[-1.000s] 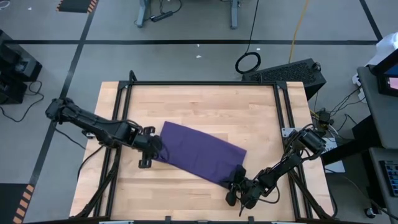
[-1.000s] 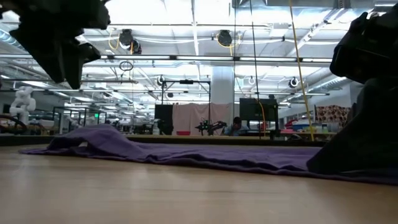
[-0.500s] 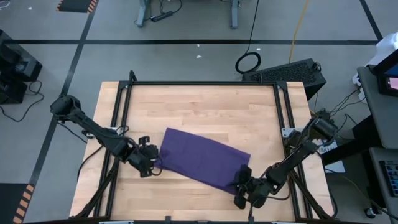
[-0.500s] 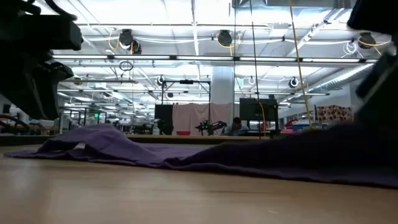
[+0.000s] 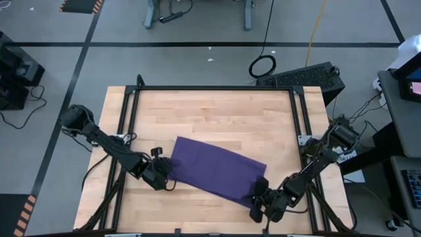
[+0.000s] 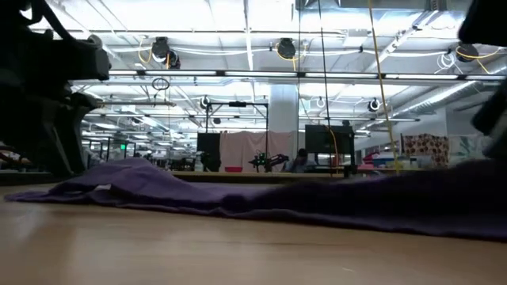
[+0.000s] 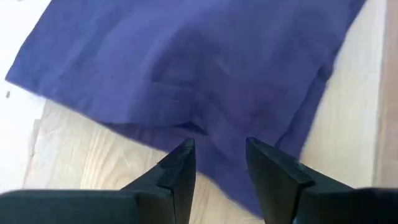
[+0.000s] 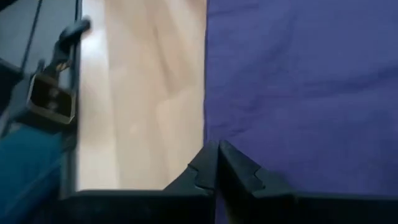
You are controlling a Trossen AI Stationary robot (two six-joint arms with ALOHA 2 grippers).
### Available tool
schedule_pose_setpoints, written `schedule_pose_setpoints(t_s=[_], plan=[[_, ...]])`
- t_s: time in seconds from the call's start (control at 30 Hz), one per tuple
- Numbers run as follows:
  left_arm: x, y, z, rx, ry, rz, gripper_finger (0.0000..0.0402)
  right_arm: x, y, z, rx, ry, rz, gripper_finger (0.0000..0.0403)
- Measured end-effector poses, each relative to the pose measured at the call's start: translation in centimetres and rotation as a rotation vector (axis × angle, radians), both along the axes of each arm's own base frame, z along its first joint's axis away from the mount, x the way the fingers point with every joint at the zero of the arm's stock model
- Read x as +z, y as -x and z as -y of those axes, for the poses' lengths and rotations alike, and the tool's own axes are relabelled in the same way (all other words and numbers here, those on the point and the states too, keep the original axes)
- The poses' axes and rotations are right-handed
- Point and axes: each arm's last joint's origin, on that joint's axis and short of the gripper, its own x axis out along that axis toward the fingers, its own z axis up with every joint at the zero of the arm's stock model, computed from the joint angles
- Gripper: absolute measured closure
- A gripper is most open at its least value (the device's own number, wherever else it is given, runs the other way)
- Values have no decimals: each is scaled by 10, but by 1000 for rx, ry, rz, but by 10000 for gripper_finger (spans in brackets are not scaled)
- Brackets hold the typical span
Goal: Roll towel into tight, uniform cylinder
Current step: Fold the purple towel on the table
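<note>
One soft purple towel (image 5: 216, 168) lies flat on the wooden table (image 5: 210, 112). The left tool (image 5: 166, 176), spread, straddles its rumpled edge; the right tool (image 5: 260, 194), pressed together, pinches the opposite corner.

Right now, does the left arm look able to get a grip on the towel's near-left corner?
Probably yes. The left gripper sits at the towel edge, jaws apart over the cloth, with nothing between them and the fabric.
</note>
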Motion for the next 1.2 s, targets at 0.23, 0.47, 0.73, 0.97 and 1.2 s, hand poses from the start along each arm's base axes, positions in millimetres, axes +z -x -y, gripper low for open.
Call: schedule_pose_setpoints(t_s=[0.23,0.47,0.73,0.97,1.2], plan=[[0,-1,0,1,4,6,256,4,4,-5,3,-74,-5,367],[2,-4,4,-2,37,52,256,4,8,-10,108,-226,-140,261],[3,0,13,-42,20,83,256,5,1,-5,-92,178,206,215],[5,3,27,-118,47,131,256,-33,-27,2,-99,314,223,292],[-13,-3,32,-168,-17,90,256,-50,-37,9,-149,402,246,395]])
